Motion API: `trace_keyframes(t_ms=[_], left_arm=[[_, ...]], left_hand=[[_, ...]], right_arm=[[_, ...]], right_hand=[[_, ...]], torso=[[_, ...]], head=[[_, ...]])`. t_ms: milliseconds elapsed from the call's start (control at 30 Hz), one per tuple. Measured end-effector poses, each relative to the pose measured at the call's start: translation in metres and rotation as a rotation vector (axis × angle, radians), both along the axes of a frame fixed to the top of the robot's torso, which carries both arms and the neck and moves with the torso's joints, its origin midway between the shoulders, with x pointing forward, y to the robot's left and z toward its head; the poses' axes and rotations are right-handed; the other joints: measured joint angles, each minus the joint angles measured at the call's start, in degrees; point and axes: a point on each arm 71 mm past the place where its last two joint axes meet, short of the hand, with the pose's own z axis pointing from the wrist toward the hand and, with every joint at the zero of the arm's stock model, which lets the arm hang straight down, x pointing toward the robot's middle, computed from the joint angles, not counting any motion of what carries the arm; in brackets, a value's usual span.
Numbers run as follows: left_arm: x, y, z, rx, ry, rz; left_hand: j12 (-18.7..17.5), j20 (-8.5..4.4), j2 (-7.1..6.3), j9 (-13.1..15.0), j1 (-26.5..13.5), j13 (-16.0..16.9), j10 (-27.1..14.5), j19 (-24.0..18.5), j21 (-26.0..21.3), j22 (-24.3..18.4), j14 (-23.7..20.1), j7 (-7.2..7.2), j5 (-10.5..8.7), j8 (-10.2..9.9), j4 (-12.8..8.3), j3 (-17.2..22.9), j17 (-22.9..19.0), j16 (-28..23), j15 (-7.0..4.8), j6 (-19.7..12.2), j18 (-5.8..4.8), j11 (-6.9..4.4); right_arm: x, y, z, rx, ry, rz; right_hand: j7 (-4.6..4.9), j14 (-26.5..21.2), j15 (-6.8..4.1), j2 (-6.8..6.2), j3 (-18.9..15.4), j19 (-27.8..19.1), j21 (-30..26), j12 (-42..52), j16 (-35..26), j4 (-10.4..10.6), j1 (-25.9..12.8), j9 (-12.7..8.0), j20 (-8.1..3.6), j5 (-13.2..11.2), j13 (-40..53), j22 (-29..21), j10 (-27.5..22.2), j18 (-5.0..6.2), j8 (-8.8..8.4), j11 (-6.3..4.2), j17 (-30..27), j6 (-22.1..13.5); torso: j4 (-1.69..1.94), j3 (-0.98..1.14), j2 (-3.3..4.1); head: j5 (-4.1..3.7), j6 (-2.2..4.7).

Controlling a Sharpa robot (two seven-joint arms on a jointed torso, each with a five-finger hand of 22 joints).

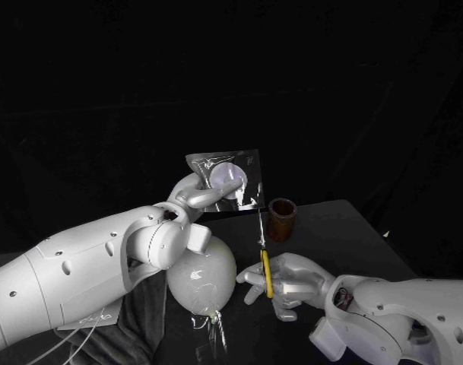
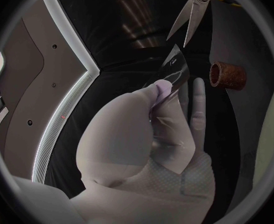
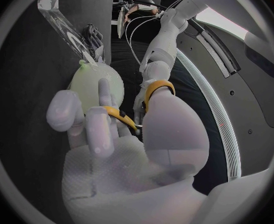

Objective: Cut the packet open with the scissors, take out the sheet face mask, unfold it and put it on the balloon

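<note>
My left hand (image 1: 201,192) holds the clear face mask packet (image 1: 229,176) upright above the table, pinched near its middle. In the left wrist view the packet (image 2: 175,70) sticks out edge-on from the fingers (image 2: 156,115). My right hand (image 1: 283,283) grips the yellow-handled scissors (image 1: 265,268), blades pointing up toward the packet's lower right corner. The scissor blades (image 2: 191,16) are parted, their tips just short of the packet. The pale balloon (image 1: 201,275) lies on the table under my left arm. The right wrist view shows the yellow handles (image 3: 154,91) and balloon.
A brown cylindrical cup (image 1: 282,219) stands on the black table (image 1: 340,236) just right of the scissor blades; it is also in the left wrist view (image 2: 228,75). Grey cloth (image 1: 132,319) lies at the table's near left, by the balloon.
</note>
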Motion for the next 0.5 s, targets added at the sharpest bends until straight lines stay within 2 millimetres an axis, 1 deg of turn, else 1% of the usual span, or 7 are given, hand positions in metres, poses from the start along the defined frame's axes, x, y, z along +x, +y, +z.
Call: trace_keyframes(t_ms=[33,100,200,267,300,400,500], left_arm=[[-0.0003,-0.0002,0.0,0.0,0.001,-0.002],[-0.0008,-0.0007,0.0,-0.001,0.002,-0.007],[-0.0013,-0.0009,0.0,-0.001,0.004,-0.013],[-0.0014,-0.0006,-0.0001,-0.001,0.005,-0.016],[-0.0014,-0.0005,-0.0002,-0.001,0.006,-0.017],[-0.0015,-0.0002,-0.0003,-0.001,0.009,-0.021],[-0.0019,-0.0007,-0.0004,-0.002,0.011,-0.026]], left_hand=[[0.0,0.0,0.0,0.0,0.0,0.0,0.0,0.0,0.0,0.0,0.0,0.0,0.0,0.0,0.0,0.0,0.0,0.1,0.0,0.0,0.02,0.0],[0.0,0.0,0.0,0.0,0.0,0.0,0.0,0.0,0.0,0.0,0.0,0.0,0.0,0.0,0.0,0.0,0.0,0.2,0.0,0.0,0.04,0.0],[0.0,0.0,-0.01,0.0,0.0,0.0,0.0,0.0,0.0,0.1,0.0,0.0,0.0,0.0,0.0,0.0,0.0,0.2,0.0,0.0,0.06,0.01],[0.0,0.02,-0.01,0.0,0.0,0.0,0.0,0.0,0.0,0.1,0.0,0.0,0.0,0.0,0.0,0.0,0.0,0.2,0.01,0.0,0.07,0.01],[0.1,0.19,-0.01,0.0,0.0,0.0,0.0,-0.2,0.1,0.1,0.0,0.0,0.0,0.0,0.0,0.0,0.0,0.2,0.01,0.0,0.08,0.02],[0.3,0.2,-0.01,0.0,0.0,0.1,-0.1,-0.2,0.3,0.2,0.1,0.0,0.0,0.0,0.0,0.0,0.0,0.2,0.07,0.0,0.08,0.1],[0.3,0.2,-0.01,0.0,0.0,0.1,-0.1,-0.2,0.3,0.2,-0.1,0.01,0.0,0.0,0.0,0.0,0.1,0.4,-0.12,0.0,0.08,0.1]], right_arm=[[0.0,0.0,0.0,0.0,0.0,0.0],[0.0,0.0,0.0001,-0.002,-0.002,0.001],[-0.0001,-0.0003,0.0004,-0.003,-0.003,0.002],[-0.0002,-0.0007,0.0007,-0.004,-0.004,0.001],[-0.0001,-0.0009,0.0009,-0.004,-0.005,0.001],[0.0,-0.0011,0.001,-0.006,-0.006,0.002],[0.0005,-0.0012,0.0008,-0.008,-0.005,0.004]], right_hand=[[-0.01,-0.2,0.19,-0.38,-0.3,0.0,-0.2,0.0,0.0,0.0,-0.1,0.0,-0.02,0.0,-0.1,0.0,-0.4,0.0,0.0,0.0,-0.1,0.0],[-0.13,-0.2,0.19,-0.82,-0.5,-0.2,-0.3,0.0,0.0,0.1,-0.1,-0.1,0.18,0.0,-0.3,0.0,-0.4,0.0,0.0,0.0,-0.2,-0.1],[-0.2,-0.2,0.19,-1.13,-0.9,-0.2,-0.6,0.0,-0.2,0.0,-0.1,-0.1,0.18,0.0,-0.6,0.0,-0.6,-0.01,0.0,0.19,-0.3,-0.2],[-0.2,-0.2,0.19,-1.27,-0.9,-0.2,-0.6,0.0,-0.2,0.0,-0.1,-0.1,0.18,0.0,-0.6,0.0,-0.8,-0.01,0.0,0.0,-0.3,-0.2],[-0.2,-0.2,0.19,-1.32,-0.9,-0.2,-0.6,0.0,-0.2,0.0,0.0,-0.1,0.18,0.0,-0.7,0.0,-0.8,-0.01,0.0,0.0,-0.3,-0.2],[-0.18,-0.2,0.19,-1.33,-0.9,-0.2,-0.6,-0.1,-0.2,0.0,0.0,-0.1,0.19,0.0,-0.8,0.0,-1.0,-0.02,0.0,0.19,-0.3,-0.2],[-0.13,-0.2,0.19,-1.33,-0.9,-0.2,-0.6,-0.1,-0.2,0.0,0.0,-0.1,0.19,0.0,-0.8,0.0,-1.0,-0.03,0.0,0.19,-0.3,-0.3]], torso=[[0.0,0.0,0.0],[0.0,-0.01,0.0],[0.01,0.02,0.0],[0.01,0.03,-0.01],[0.0,0.03,-0.01],[-0.02,0.03,-0.02],[-0.01,0.03,-0.03]], head=[[-0.01,-0.01],[-0.01,-0.01],[-0.01,-0.02],[0.0,-0.04],[0.0,-0.05],[0.0,-0.05],[-0.02,-0.05]])
